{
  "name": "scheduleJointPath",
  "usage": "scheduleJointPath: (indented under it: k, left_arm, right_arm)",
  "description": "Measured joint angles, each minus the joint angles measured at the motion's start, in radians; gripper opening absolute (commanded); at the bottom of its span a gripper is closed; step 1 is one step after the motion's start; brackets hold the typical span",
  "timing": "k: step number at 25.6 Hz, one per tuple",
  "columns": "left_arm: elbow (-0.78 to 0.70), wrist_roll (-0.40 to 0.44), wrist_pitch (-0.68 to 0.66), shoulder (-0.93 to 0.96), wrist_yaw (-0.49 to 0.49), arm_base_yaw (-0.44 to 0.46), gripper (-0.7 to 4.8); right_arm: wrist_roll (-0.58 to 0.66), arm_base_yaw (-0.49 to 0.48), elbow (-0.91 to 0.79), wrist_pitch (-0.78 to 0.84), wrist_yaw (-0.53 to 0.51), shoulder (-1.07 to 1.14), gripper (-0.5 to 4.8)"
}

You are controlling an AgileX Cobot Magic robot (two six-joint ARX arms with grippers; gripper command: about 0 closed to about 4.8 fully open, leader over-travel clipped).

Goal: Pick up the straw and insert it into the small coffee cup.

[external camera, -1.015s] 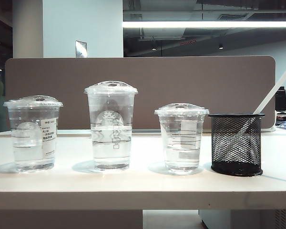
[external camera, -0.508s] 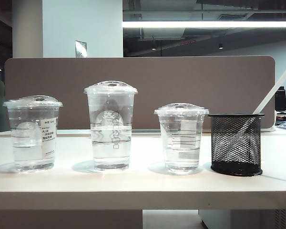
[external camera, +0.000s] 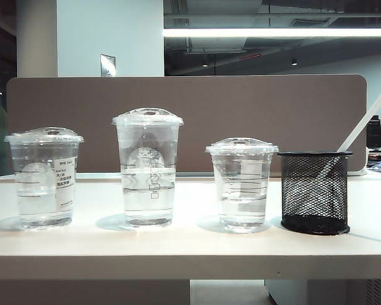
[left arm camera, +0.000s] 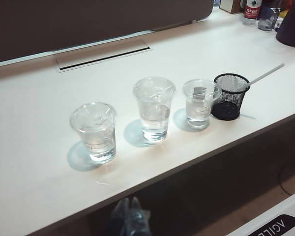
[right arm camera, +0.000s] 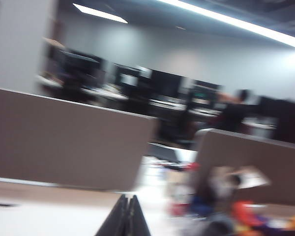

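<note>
Nothing on your white table (external camera: 178, 251) has moved: closed left gripper (left arm camera: 130, 216) and closed right gripper (right arm camera: 128, 216) hover clear, thin white straw (left arm camera: 266, 74) leaning in black mesh holder (external camera: 315, 192) beside small clear domed-lid coffee cup (external camera: 242, 184).

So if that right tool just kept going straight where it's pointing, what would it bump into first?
Probably the brown partition beyond the table. The right tool, closed, points level over the tabletop with nothing nearer in its line, though blur makes depth uncertain.

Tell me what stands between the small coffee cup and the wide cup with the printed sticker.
The tallest clear cup stands between the small coffee cup and the stickered cup, as the exterior view shows.
</note>
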Motion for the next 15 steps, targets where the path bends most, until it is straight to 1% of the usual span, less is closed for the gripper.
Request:
scheduleJointPath:
  k: [2, 4, 5, 9, 10, 12, 14, 15]
  left_arm:
    - [0.000, 0.000, 0.000, 0.000, -0.004, 0.000, -0.04]
    - [0.000, 0.000, 0.000, 0.000, -0.007, 0.000, -0.04]
    - [0.000, 0.000, 0.000, 0.000, -0.010, 0.000, -0.05]
    - [-0.002, 0.003, 0.000, 0.000, -0.010, 0.000, -0.04]
    - [-0.005, 0.003, 0.000, 0.000, -0.010, 0.000, -0.05]
    - [-0.008, 0.003, -0.001, 0.000, -0.010, 0.000, -0.04]
    - [-0.008, 0.003, -0.001, 0.000, -0.010, -0.010, -0.04]
    - [-0.008, 0.003, -0.001, 0.000, -0.011, -0.023, -0.04]
  right_arm:
    - [-0.071, 0.000, 0.108, 0.027, 0.069, 0.140, -0.08]
    - [-0.104, 0.000, 0.176, 0.086, 0.128, 0.255, -0.06]
    - [-0.111, 0.000, 0.209, 0.152, 0.166, 0.332, -0.06]
    - [-0.102, -0.013, 0.239, 0.346, 0.174, 0.512, -0.06]
    - [-0.085, -0.023, 0.238, 0.366, 0.171, 0.548, -0.06]
    - [-0.009, -0.057, 0.238, 0.385, 0.151, 0.637, -0.06]
    - [0.162, -0.146, 0.207, 0.372, 0.027, 0.758, -0.06]
    - [0.263, -0.187, 0.170, 0.351, -0.051, 0.805, -0.06]
